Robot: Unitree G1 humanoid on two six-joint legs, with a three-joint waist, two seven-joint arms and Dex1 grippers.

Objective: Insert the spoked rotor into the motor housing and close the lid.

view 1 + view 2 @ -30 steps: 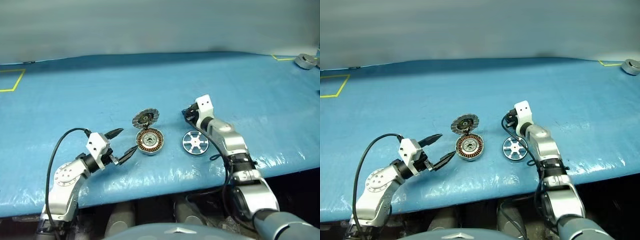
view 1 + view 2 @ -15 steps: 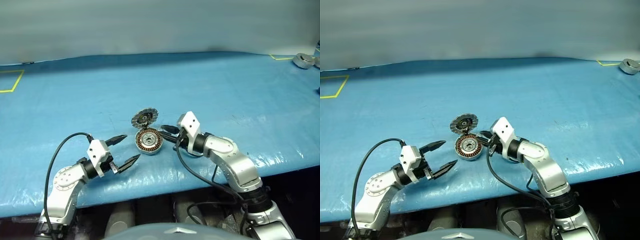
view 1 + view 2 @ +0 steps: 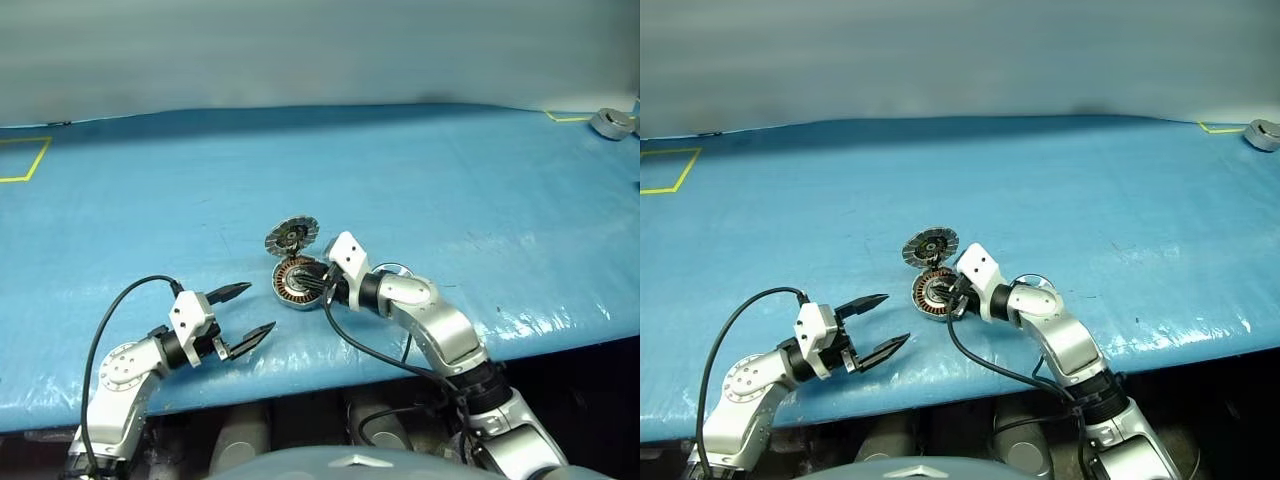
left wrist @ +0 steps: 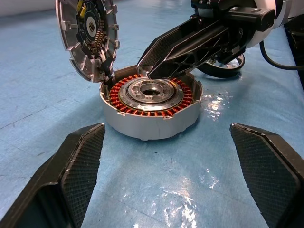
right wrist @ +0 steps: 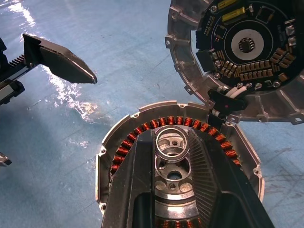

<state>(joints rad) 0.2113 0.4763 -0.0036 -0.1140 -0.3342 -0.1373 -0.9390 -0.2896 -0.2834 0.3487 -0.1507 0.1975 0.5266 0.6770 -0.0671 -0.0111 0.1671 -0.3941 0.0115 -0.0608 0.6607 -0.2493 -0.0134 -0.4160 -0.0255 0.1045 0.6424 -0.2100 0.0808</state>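
motor housing (image 3: 296,284) sits flat on the blue worktop (image 3: 450,170), open face up, axis vertical, copper windings and silver hub exposed. lid (image 3: 291,236) is swung up on its hinge at the housing's far edge, standing near upright, ribbed inner face towards the near side. spoked rotor (image 3: 392,268) lies flat just right of the housing, not in it. right hand (image 4: 145,67) points left and slightly down over the housing's right rim, fingers a narrow gap apart. The hub shows through that gap in the right wrist view, and I see a small silver ring pinched between the fingertips. left hand (image 3: 258,307) is spread wide, pointing right at the housing from the near left, clear of it. vs a second ago: the right hand was at the rotor's far side and has swung left across it to the housing. The left hand has backed off towards the near edge. housing, lid and rotor haven't moved. The right forearm covers most of the rotor, so only an arc of rim shows and the spokes can't be made out. Can't tell whether the right fingers touch the windings.
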